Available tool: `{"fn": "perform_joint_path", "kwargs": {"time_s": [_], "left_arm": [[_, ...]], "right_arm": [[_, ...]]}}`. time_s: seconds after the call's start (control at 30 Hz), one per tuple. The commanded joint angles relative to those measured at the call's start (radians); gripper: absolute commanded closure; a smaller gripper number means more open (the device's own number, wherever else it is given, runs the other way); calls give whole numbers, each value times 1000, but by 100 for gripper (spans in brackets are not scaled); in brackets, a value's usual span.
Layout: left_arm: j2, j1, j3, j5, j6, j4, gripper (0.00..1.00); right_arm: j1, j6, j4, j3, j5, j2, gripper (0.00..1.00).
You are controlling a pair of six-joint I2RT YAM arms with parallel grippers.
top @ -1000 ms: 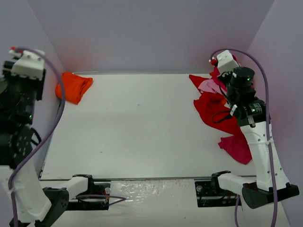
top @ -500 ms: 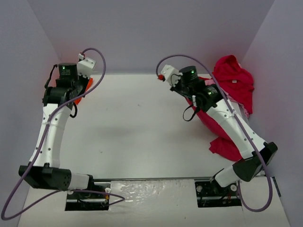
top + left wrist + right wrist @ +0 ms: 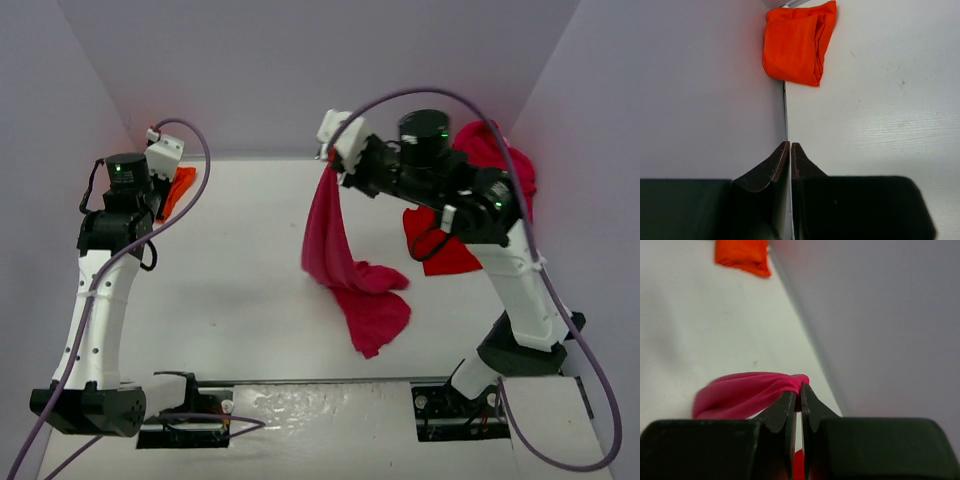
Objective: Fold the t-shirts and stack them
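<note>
In the left wrist view, the left gripper point(image 3: 790, 145) has its two dark fingers pressed flat together with nothing between them (a bare clench). Beyond the tips, at twelve o'clock in the picture, the orange t-shirt point(image 3: 795, 42) lies folded on the white table point(image 3: 880, 100). Its left edge is against the pale side wall point(image 3: 700, 90), and it is well apart from the fingers.

In the right wrist view, the right gripper point(image 3: 801, 386) is clamped on a bunched fold of the magenta t-shirt point(image 3: 745, 392). The cloth bulges out toward nine o'clock from the fingertips. The orange t-shirt shows small at eleven o'clock, on the table near the foot of the wall.

In the top view, the right arm reaches across the table toward twelve o'clock. The magenta t-shirt point(image 3: 335, 240) hangs from its gripper as a long drape. The top of the drape is raised near twelve o'clock, and the lower end appears to lie rumpled on the table just right of the middle. A red t-shirt point(image 3: 445, 250) lies crumpled at about three o'clock, partly hidden by the arm. A crimson t-shirt point(image 3: 505, 160) is heaped in the two o'clock corner against the back wall (only its upper part shows behind the arm). The orange t-shirt point(image 3: 182, 185) sits in the ten o'clock corner, just beside the left arm's wrist. The left arm stands along the nine o'clock edge.
</note>
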Motion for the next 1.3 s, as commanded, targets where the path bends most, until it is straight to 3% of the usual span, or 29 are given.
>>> {"fn": "perform_joint_path", "kwargs": {"time_s": [0.0,0.2,0.3,0.47,0.73,0.83,0.93,0.97,1.0,1.07,1.1,1.2,1.27], "left_arm": [[-14,12,-6,-8,11,89,97],[5,11,3,43,3,77,97],[8,7,5,79,-2,58,97],[1,1,-6,100,22,24,97],[35,-36,26,152,26,-22,99],[51,-47,1,191,11,2,99],[96,-95,-4,209,13,-11,99],[111,-103,-2,211,17,-22,99],[126,-111,4,217,24,-37,97],[162,-131,31,239,35,-89,93],[181,-140,44,253,39,-117,91],[201,-175,37,314,53,-153,85],[198,-209,6,323,67,-150,73]], "right_arm": [[-104,42,83,75,18,-90,100],[-112,18,401,-299,451,-66,100],[-109,-31,532,-462,578,-8,100],[-115,-56,607,-542,699,143,100],[-210,-356,1160,-665,1040,299,100],[-295,-267,973,-564,956,335,100],[-292,-247,912,-588,920,338,100],[-287,-252,910,-600,943,351,96],[-284,-252,904,-608,969,366,84],[-291,-263,875,-618,1030,404,23],[-301,-268,867,-624,1060,419,1],[-351,-241,868,-629,1061,401,0],[-372,-191,867,-629,1037,339,0]]}}
